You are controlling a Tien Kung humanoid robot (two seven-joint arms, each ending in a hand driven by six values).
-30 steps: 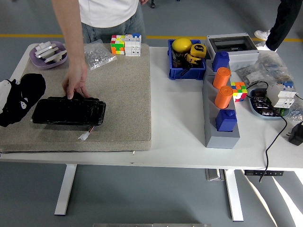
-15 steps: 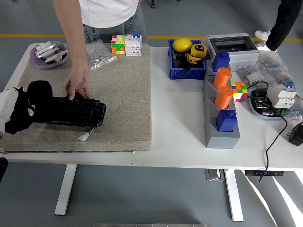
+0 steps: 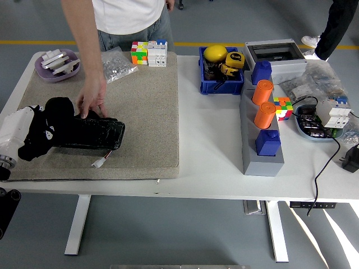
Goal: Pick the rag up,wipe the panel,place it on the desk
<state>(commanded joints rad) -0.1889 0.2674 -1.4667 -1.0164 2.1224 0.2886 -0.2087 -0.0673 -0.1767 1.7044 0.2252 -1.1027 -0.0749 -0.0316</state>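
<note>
A glossy black panel [image 3: 92, 134] lies on the beige mat [image 3: 146, 112] at the table's left. My left hand [image 3: 39, 133] comes in from the left edge with a white wrist. It is shut on the black rag [image 3: 56, 112], which is bunched over the panel's left end and hides that end. A person at the far side presses one hand [image 3: 92, 98] on the panel's back edge, just right of the rag. A small white connector [image 3: 101, 162] on a wire pokes out below the panel's front edge.
On the mat's back edge are a purple dish of metal parts [image 3: 56, 64], a bag of small parts [image 3: 116, 64] and puzzle cubes [image 3: 148, 53]. To the right stand a blue bin [image 3: 220, 75], a grey rack [image 3: 249, 145] with orange and blue cups, a grey box [image 3: 275, 53] and cables.
My left hand has carried the rag rightward from the mat's left edge onto the panel's left end. The person's hand stays on the panel's back edge.
</note>
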